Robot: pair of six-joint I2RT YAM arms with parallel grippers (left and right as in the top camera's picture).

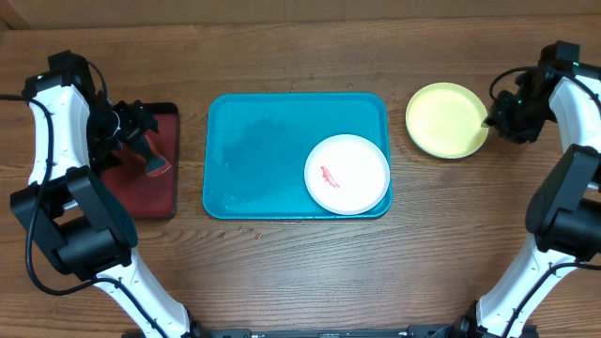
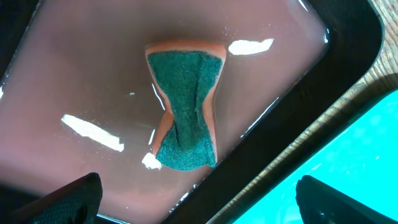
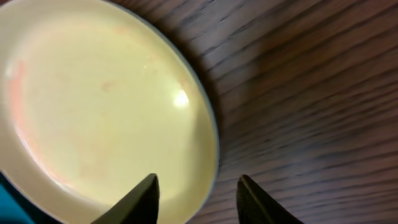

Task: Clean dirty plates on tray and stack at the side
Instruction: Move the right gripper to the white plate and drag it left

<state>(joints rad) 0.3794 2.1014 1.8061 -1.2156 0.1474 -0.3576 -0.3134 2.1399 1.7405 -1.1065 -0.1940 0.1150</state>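
Observation:
A white plate (image 1: pixel 346 174) with a red smear (image 1: pixel 329 176) lies in the near right corner of the turquoise tray (image 1: pixel 254 141). A yellow-green plate (image 1: pixel 447 119) rests on the table to the right of the tray. My right gripper (image 1: pixel 495 115) is at that plate's right edge. In the right wrist view the gripper (image 3: pixel 198 180) is open, its fingers straddling the rim of the yellow-green plate (image 3: pixel 106 99) without touching it. A thin blue-grey line runs along that rim. My left gripper (image 1: pixel 141 150) hangs open (image 2: pixel 199 186) over the dark red tray.
A dark red, black-rimmed tray (image 1: pixel 141 202) sits left of the turquoise one and holds a green-and-orange sponge (image 2: pixel 185 112) in shallow water. The turquoise tray's corner (image 2: pixel 367 155) shows beside it. Bare wood lies around the yellow-green plate.

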